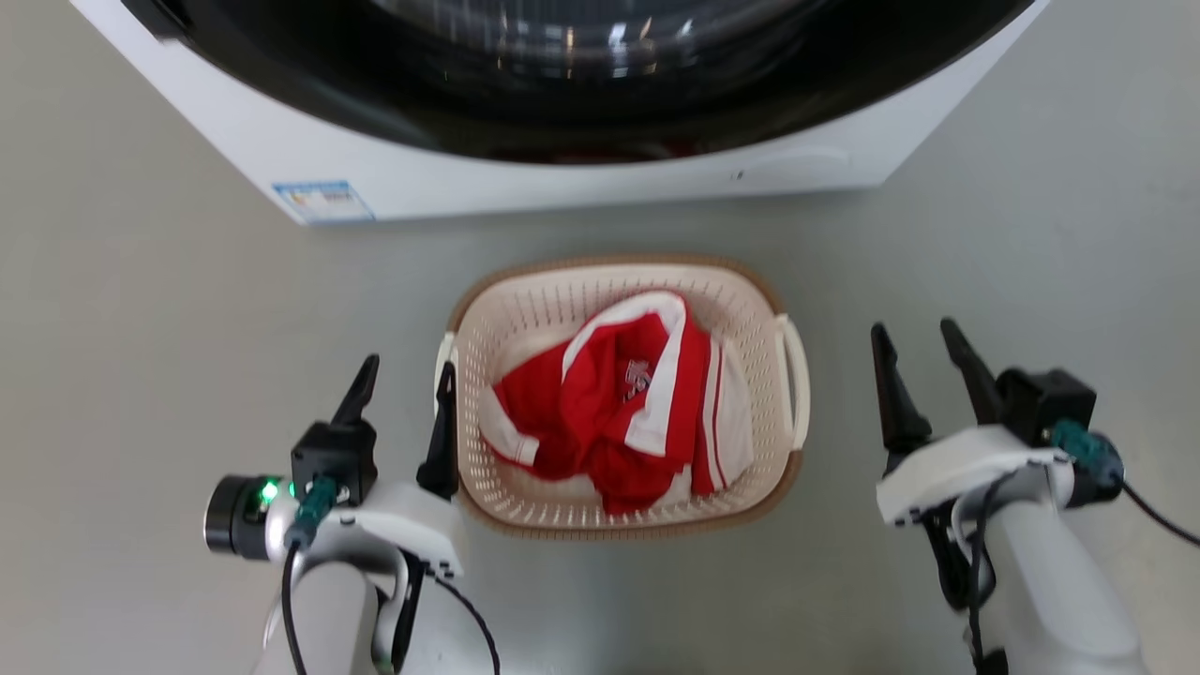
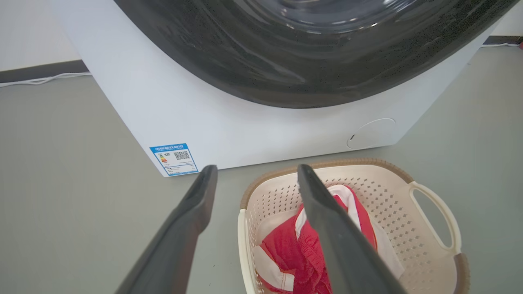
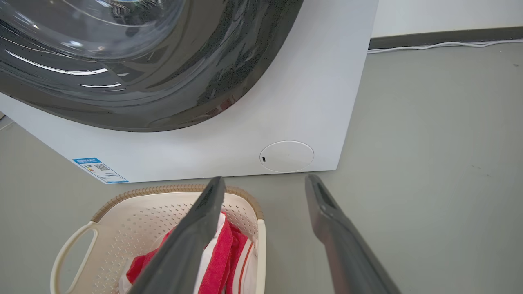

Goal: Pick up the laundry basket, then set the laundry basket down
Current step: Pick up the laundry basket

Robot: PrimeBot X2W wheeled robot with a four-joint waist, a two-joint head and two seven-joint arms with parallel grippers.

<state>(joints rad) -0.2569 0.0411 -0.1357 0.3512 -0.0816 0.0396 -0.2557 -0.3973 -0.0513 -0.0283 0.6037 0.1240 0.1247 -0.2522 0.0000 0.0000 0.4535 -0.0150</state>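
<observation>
The laundry basket point(image 1: 525, 319) stands on the grey floor in front of the washing machine, cream and perforated with a brown rim. A red and white garment point(image 1: 628, 412) lies inside it. My left gripper point(image 1: 410, 367) is open at the basket's left side, its inner finger against the white left handle point(image 1: 439, 366). In the left wrist view the left gripper point(image 2: 257, 167) straddles the line of the basket's point(image 2: 388, 204) left rim. Right of the right handle point(image 1: 795, 375) and apart from it, my right gripper point(image 1: 914, 328) is open. The right wrist view shows this gripper point(image 3: 264, 179) straddling the line of the basket's point(image 3: 135, 220) right rim.
The white washing machine point(image 1: 562, 178) with its dark round door stands just behind the basket. Grey floor point(image 1: 141, 328) stretches to both sides. A white cable point(image 3: 445, 45) runs along the dark skirting by the wall.
</observation>
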